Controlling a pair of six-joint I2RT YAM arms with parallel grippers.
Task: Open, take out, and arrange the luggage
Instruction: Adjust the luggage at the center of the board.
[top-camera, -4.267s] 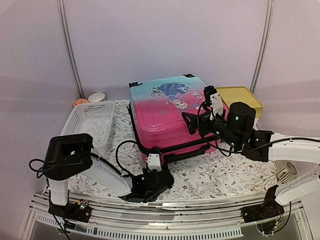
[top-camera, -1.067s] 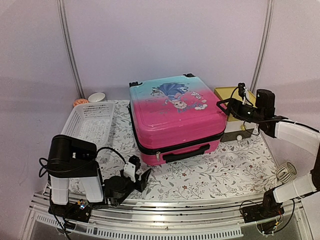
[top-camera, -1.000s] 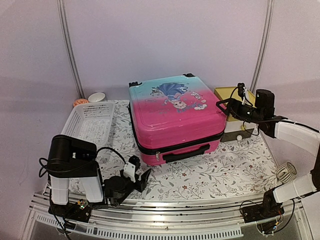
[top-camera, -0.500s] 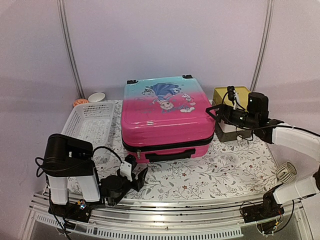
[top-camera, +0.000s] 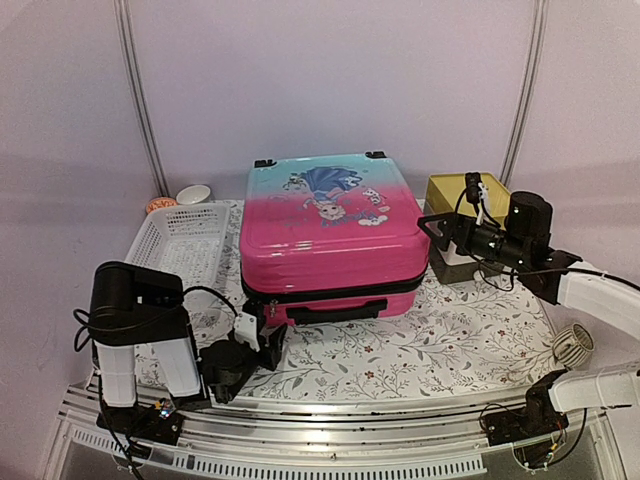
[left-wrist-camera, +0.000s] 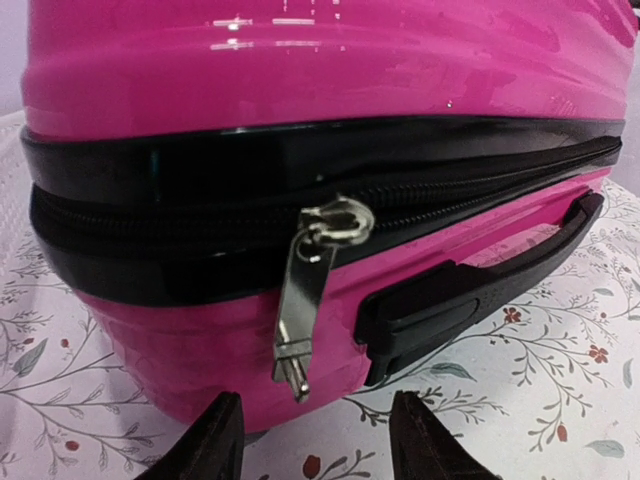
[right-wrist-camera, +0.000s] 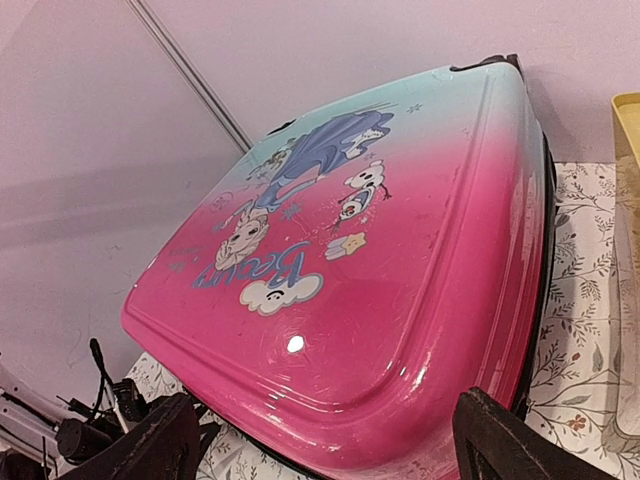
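Observation:
The luggage (top-camera: 325, 235) lies flat and zipped shut at the table's middle, pink-to-turquoise with a princess print, its black handle (top-camera: 335, 312) facing the front. My left gripper (top-camera: 266, 338) sits low at its front-left corner. In the left wrist view the left gripper (left-wrist-camera: 318, 445) is open, and the metal zipper pull (left-wrist-camera: 303, 305) hangs just above the gap, untouched. My right gripper (top-camera: 438, 228) hovers at the luggage's right side. Seen from the right wrist, the right gripper (right-wrist-camera: 325, 445) is open wide, facing the lid's pink corner (right-wrist-camera: 380, 300).
A white perforated basket (top-camera: 172, 245) stands to the left of the luggage. A yellow-topped box (top-camera: 452, 192) stands to its right, behind my right gripper. A small bowl (top-camera: 193, 193) sits at the back left. A round ribbed object (top-camera: 572, 345) lies at the right edge.
The luggage has turned and slid left, its front now squared to the table edge. My left gripper has moved up to its front-left corner. The right gripper has followed to its right side.

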